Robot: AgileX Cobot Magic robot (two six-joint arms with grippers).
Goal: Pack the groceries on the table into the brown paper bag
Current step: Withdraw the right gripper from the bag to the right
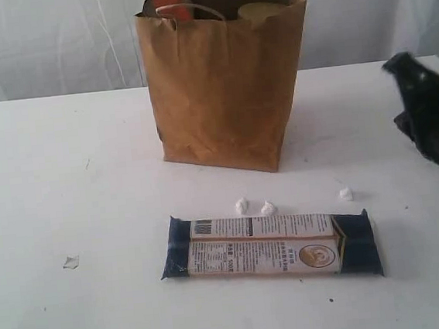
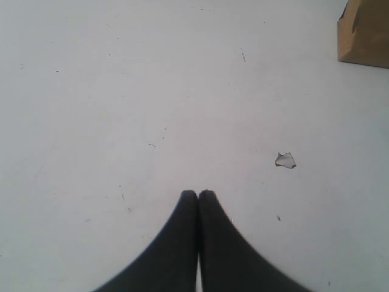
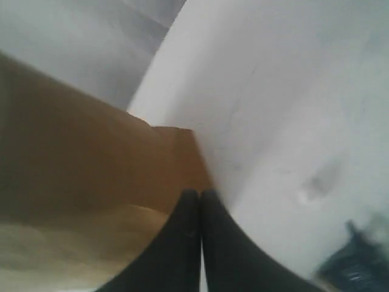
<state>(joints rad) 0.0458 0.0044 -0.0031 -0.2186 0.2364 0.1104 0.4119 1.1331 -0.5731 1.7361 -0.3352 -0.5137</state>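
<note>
The brown paper bag (image 1: pixel 224 86) stands upright at upper centre on the white table (image 1: pixel 65 171), with an orange-marked pouch (image 1: pixel 169 0) and a mustard-yellow lid (image 1: pixel 255 11) peeking over its rim. Down at lower centre, the long dark-blue-and-white packet (image 1: pixel 270 245) lies flat, running left to right, apart from the bag.

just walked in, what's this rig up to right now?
It is packing groceries into a paper bag that stands upright on the table. A yellow lid and an orange item show at the bag's top. One long blue-and-white packet lies flat in front of the bag, near a few white crumbs. The right gripper and the left gripper are both shut and hold nothing.
</note>
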